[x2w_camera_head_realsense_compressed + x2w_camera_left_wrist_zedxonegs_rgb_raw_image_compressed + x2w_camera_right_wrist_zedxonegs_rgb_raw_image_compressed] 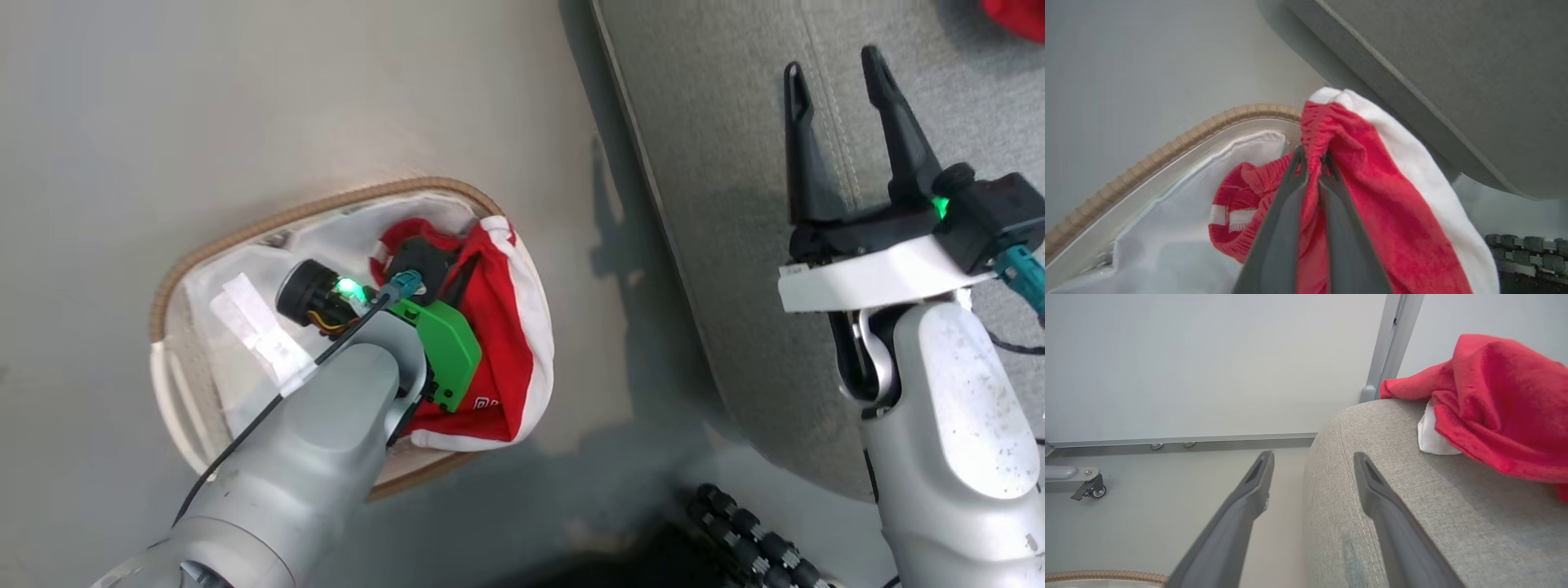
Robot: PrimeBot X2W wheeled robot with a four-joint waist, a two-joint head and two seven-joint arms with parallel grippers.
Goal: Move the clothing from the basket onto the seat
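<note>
Left tool (1312, 157) is pinched shut on a fold of the red garment (1372, 204), which drapes over the basket (245, 233) rim on the side facing the seat (735, 245). Seat lies to the basket's right, near. Right tool (833, 64) is wide open and empty over the seat's left edge. Second garment (1498, 408) lies on the seat.

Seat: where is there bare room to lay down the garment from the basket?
Bare seat between its stitched seam and the red garment lying on it. The open right hand hovers over the seam side. Crowded: the basket, where the left hand pinches the other garment.
</note>
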